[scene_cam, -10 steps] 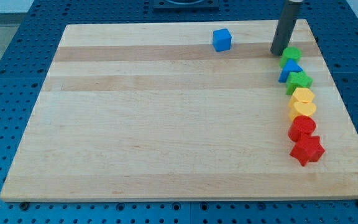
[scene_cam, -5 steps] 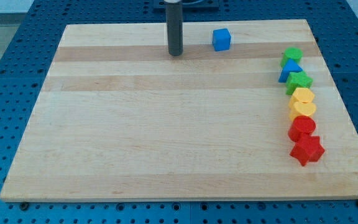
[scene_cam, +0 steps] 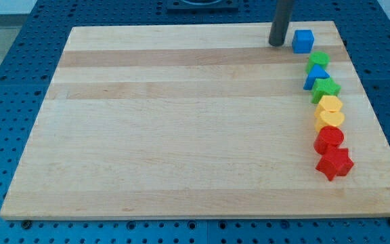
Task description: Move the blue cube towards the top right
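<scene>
The blue cube (scene_cam: 302,41) sits near the top right corner of the wooden board (scene_cam: 181,135), just above the column of blocks. My tip (scene_cam: 276,44) rests on the board a short way to the cube's left, with a small gap between them. The dark rod rises from there out of the view's top.
Down the board's right side runs a column of blocks: a green block (scene_cam: 317,59), a blue block (scene_cam: 315,76), a green star-like block (scene_cam: 326,89), two yellow blocks (scene_cam: 330,111), a red round block (scene_cam: 329,139) and a red star (scene_cam: 334,163).
My tip went from the right to the cube's left, then swept right. The blue cube slid right from the top middle to near the top right corner.
</scene>
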Available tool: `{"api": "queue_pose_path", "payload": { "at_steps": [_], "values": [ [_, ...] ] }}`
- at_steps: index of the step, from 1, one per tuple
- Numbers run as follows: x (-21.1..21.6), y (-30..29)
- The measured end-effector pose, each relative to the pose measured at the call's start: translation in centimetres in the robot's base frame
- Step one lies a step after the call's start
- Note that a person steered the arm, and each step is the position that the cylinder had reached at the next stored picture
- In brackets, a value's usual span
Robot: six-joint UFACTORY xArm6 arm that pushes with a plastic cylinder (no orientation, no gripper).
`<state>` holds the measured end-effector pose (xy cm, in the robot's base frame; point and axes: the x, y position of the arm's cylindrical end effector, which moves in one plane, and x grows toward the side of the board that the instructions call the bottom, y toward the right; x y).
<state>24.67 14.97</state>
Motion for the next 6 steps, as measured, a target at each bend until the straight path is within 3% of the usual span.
{"api": "queue_pose_path", "payload": {
  "at_steps": [1,4,6],
  "values": [
    [-2.9,1.0],
    [1.1,4.0],
    [1.0,4.4]
  ]
}}
